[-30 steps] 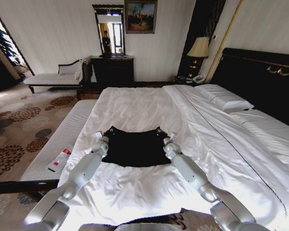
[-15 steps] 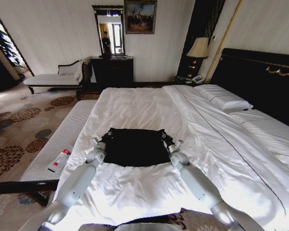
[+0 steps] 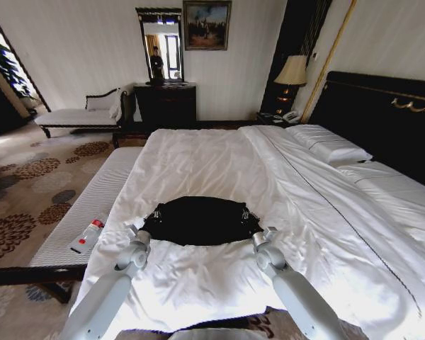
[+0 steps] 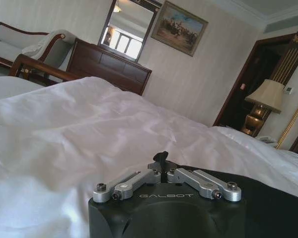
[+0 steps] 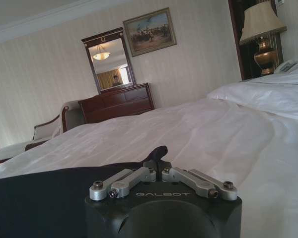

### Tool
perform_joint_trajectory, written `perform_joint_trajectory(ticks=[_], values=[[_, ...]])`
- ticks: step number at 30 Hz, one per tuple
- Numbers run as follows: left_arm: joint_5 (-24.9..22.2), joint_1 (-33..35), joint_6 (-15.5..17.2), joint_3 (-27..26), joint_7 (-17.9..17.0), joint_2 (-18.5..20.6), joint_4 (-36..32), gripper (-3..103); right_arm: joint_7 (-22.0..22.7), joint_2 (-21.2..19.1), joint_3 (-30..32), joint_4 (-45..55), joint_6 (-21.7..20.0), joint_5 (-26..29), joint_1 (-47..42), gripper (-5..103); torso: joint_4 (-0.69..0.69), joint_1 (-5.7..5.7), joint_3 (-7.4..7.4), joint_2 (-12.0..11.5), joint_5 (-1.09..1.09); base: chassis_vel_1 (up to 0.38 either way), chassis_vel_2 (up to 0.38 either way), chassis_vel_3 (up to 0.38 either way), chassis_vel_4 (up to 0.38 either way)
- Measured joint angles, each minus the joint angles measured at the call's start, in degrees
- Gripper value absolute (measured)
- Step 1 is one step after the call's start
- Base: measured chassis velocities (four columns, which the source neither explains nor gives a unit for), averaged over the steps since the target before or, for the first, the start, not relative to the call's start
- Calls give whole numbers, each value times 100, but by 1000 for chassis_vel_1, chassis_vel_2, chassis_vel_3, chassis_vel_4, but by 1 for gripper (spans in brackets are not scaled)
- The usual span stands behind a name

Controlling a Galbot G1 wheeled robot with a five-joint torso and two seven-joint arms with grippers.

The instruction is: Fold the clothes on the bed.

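The clothes, one black T-shirt [image 3: 198, 221], lie as a low doubled-over bundle on the white sheet of the bed [image 3: 198, 159], near its foot. My left gripper [image 3: 151, 219] is shut on the shirt's left edge. The left wrist view shows a tuft of black fabric [image 4: 162, 157] pinched between the shut fingers of the left gripper [image 4: 161, 167]. My right gripper [image 3: 248, 219] is shut on the shirt's right edge. Seen from the right wrist, the right gripper [image 5: 156, 163] pinches a fold of the black T-shirt [image 5: 44, 193]. No lettering shows on the shirt.
A long striped bench [image 3: 92, 205] runs along the bed's left side with a red-and-white bottle [image 3: 87, 236] on it. Pillows [image 3: 331, 146] and the dark headboard [image 3: 382, 113] are at the right. A lamp [image 3: 292, 71] and a dresser [image 3: 166, 103] stand beyond.
Both grippers have drawn back toward me, holding the shirt's corners. The shirt's far edge has come nearer and the shirt looks shorter and bunched.
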Motion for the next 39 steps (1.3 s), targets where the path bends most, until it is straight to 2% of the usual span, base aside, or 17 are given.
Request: perform_joint_trajectory(ticks=[6,18,19,20,22,23,24,26,27,28,29,31,32,33,36,38,39], values=[[66,145,-20,-36,4,72,-32,0,-115,122,7,18,115,-328,-372,0,-1,1,0,0,1,0,0,0,0],[303,575,33,57,-200,189,-390,0,-136,32,33,49,150,-397,-527,0,0,2,1,0,0,0,0,0,0],[329,626,37,41,-204,204,-414,-2,-143,15,44,85,149,-400,-566,0,0,2,1,-1,1,0,0,0,0],[367,739,41,-11,-208,240,-467,2,-171,-13,70,173,146,-431,-683,-1,0,2,1,-1,1,0,0,0,0],[419,994,42,-150,-198,309,-611,13,-204,-36,127,341,143,-508,-921,9,0,2,0,-1,1,0,0,0,0],[419,994,42,-150,-198,309,-611,13,-204,-36,127,341,143,-508,-921,9,0,2,0,-1,1,0,0,0,0],[432,1152,42,-240,-184,354,-710,13,-221,-53,171,439,143,-545,-1065,15,-1,2,0,-1,1,0,0,0,0],[446,1408,37,-394,-146,412,-847,23,-250,-101,253,602,159,-589,-1282,26,0,1,0,-1,1,0,0,0,0],[446,1408,37,-394,-146,412,-847,23,-250,-101,253,602,159,-589,-1282,26,0,1,0,-1,1,0,0,0,0],[457,1577,23,-527,-114,443,-944,29,-275,-147,311,707,195,-614,-1414,31,0,1,0,-1,1,0,0,0,0],[457,1654,18,-594,-97,453,-996,34,-291,-176,346,765,221,-636,-1486,31,0,1,0,-1,2,0,0,0,0],[439,1864,4,-840,-48,463,-1163,45,-304,-267,428,914,262,-673,-1627,41,-1,1,0,-1,1,0,0,0,0],[439,1864,4,-840,-48,463,-1163,45,-304,-267,428,914,262,-673,-1627,41,-1,1,0,-1,1,0,0,0,0],[430,1888,3,-878,-46,464,-1193,45,-302,-284,440,944,262,-673,-1638,47,-1,1,0,-1,1,0,0,0,0],[489,1986,22,-1085,-54,527,-1483,61,-162,-483,481,1198,152,-530,-1530,63,-1,1,0,-1,1,0,0,0,0],[524,1990,27,-1087,-58,547,-1532,61,-145,-519,475,1207,130,-516,-1478,63,-1,1,1,-1,1,0,0,0,0],[620,1984,62,-1048,-107,623,-1702,72,-117,-632,414,1200,86,-506,-1271,69,0,1,1,-1,1,0,0,0,0]])
